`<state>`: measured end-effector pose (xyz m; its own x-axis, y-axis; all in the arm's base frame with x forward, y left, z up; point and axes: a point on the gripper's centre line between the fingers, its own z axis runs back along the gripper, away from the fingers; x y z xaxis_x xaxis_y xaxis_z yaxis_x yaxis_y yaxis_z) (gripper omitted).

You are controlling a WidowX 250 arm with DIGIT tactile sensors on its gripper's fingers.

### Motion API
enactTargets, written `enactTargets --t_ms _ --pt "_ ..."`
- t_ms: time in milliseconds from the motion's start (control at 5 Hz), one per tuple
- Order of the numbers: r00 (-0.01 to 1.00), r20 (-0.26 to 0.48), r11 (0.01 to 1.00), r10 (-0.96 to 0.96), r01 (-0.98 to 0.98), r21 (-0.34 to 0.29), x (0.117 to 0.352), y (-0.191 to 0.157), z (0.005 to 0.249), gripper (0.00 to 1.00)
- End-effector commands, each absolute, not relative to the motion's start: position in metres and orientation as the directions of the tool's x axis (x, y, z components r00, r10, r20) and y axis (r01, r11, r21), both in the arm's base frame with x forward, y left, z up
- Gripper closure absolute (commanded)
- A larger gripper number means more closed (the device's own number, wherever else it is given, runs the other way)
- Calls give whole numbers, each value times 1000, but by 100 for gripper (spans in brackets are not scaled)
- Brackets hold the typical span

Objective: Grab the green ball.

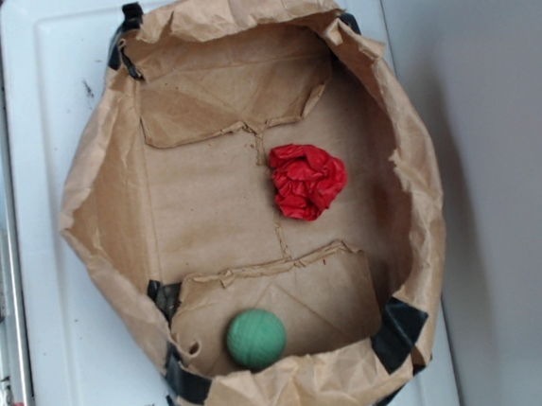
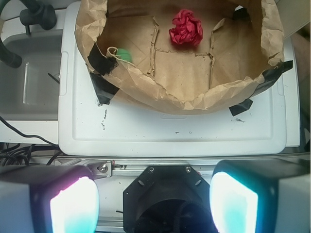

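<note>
**Green ball sat in bag's lower corner, end effector clear of it**

In the lower middle of the exterior frame, the green ball [image 1: 255,338] lay inside the cut-down paper bag [image 1: 95,195], against its near wall. The red wad [image 1: 308,181] rested well apart, right of centre. The bag stood on a white surface [image 1: 33,138]. In the wrist view, the end effector [image 2: 154,206] hung outside the bag with its fingers [image 2: 74,206] spread wide, gripping nothing.

Green ball [image 1: 255,338]: matte, faintly ribbed. Red wad [image 1: 307,181]: crinkled, slightly shiny material. Brown paper bag [image 1: 412,181]: creased, rough, dull paper, patched with black tape [image 1: 397,334]. White lid [image 2: 170,131] beneath: smooth plastic, scuffed. Gripper [image 2: 154,201] finger pads [image 2: 74,208]: glossy, glowing.
</note>
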<state>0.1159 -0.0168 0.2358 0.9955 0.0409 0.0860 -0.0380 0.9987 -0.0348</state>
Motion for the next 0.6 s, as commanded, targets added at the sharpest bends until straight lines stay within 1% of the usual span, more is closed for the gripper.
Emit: enactTargets --t_ms 0,200,400 --pt "995 86 999 41 -38 -35 116 -17 236 0" --pt "996 90 997 9 -2 -78 155 -18 230 0" --pt "995 84 995 61 -55 -82 189 -15 221 0"
